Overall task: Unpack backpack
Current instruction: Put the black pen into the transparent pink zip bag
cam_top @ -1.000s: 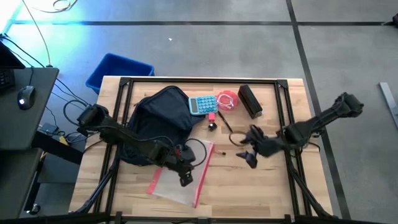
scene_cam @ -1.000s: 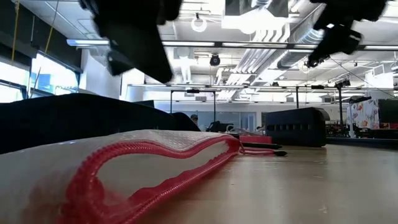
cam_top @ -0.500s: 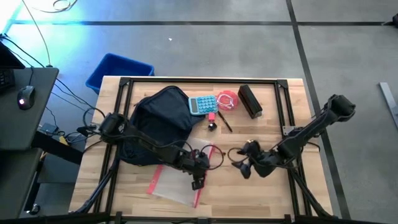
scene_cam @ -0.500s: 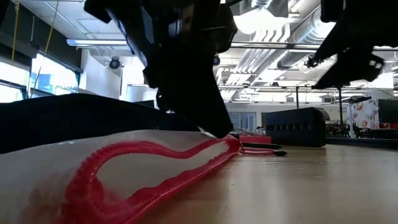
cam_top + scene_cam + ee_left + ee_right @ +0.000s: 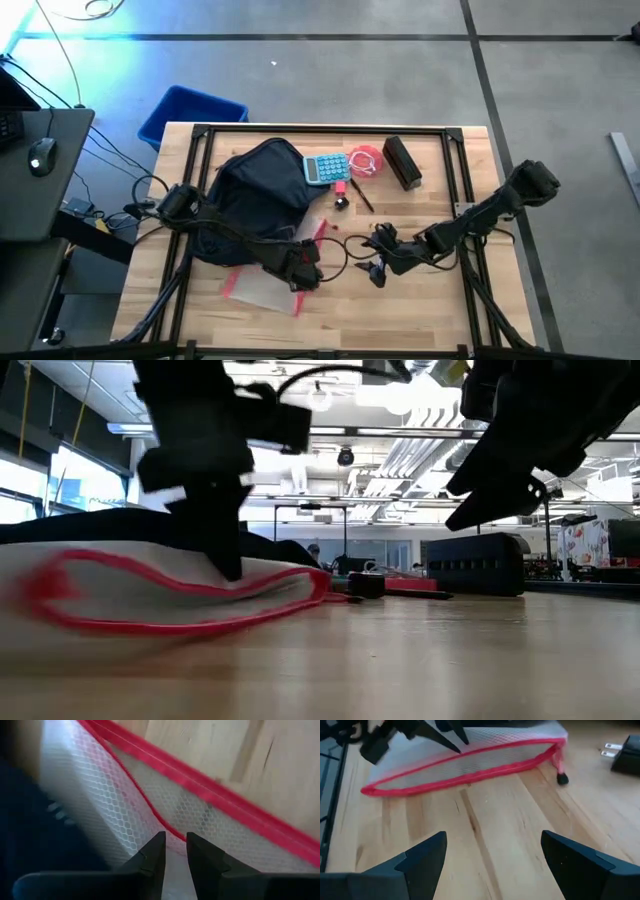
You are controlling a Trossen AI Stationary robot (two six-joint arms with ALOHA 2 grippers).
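Backpack (image 5: 255,195) sits left-centre of high view: soft, floppy, likely light; best gripped at fabric fold by zipper. Left gripper (image 5: 172,851), fingers nearly together, pinches edge of red-trimmed mesh pouch (image 5: 262,285). Right gripper (image 5: 492,852) spread wide, empty. Left wrist view shows pinch.

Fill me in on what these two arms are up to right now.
They are unpacking the backpack. The left gripper is down on a white mesh pouch with a red zipper, its fingers nearly together on the mesh beside the backpack. The right gripper is open just above the bare table, facing that pouch. A calculator, a red coiled cable and a black box already lie on the table.
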